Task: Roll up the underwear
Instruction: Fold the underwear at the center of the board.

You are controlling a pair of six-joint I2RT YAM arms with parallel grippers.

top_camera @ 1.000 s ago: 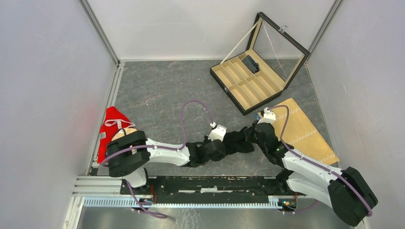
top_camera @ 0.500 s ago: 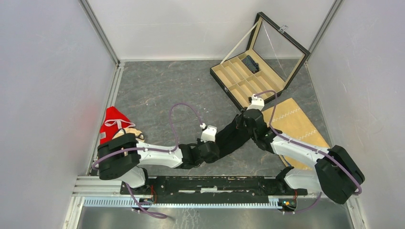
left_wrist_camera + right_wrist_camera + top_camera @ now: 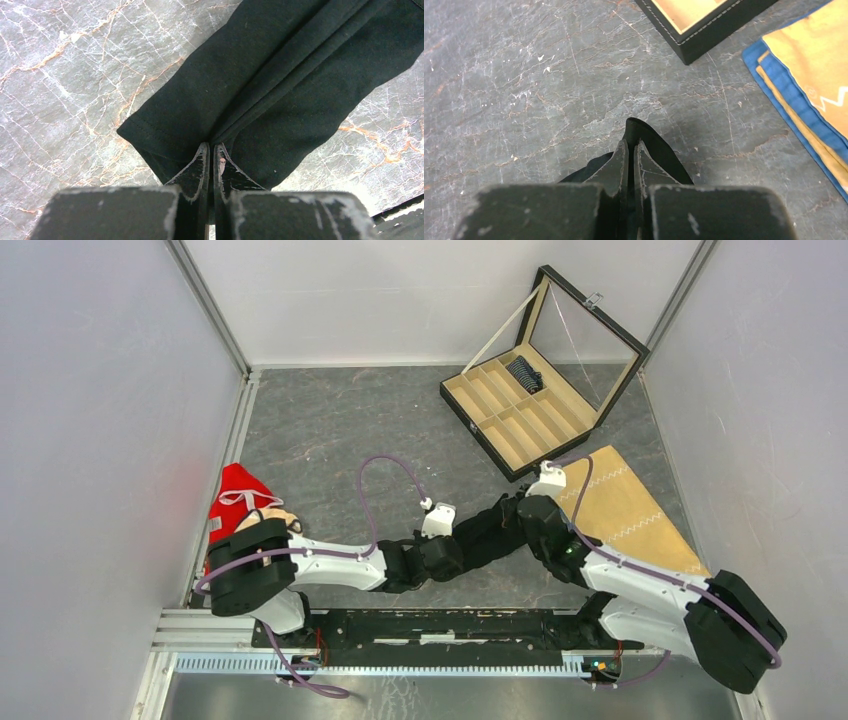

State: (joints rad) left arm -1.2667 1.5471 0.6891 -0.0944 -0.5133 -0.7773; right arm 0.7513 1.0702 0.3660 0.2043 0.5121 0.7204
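Since approx. half a sec ago, R gripper point(image 3: 518, 516) has pulled back from the case point(image 3: 478, 436) toward the near table point(image 3: 330, 430) edge, so the underwear point(image 3: 488, 533) spans shorter.

Underwear: plain black knit, matte, soft. It lies as a long diagonal band just in front of the case, with lengthwise folds and a stitched hem at L end. L gripper point(image 3: 210, 149) is clamped on that end, jaws nearly touching with fabric point(image 3: 280, 85) pinched between them. R gripper point(image 3: 630, 146) is likewise clenched on a peaked corner of fabric point(image 3: 659, 152).

Striped briefs point(image 3: 524, 372) sit rolled in a rear compartment of the case; detail too small to read.

Table is grey, veined, stone-look and hard. There is open floor left of the case. Right of the case a tan cloth point(image 3: 630, 510) with zigzag stitch and blue edge lies close to R arm.

Hidden: both wrists cover the ends of the band in top view, and each wrist cam is cut off by its own gripper body.
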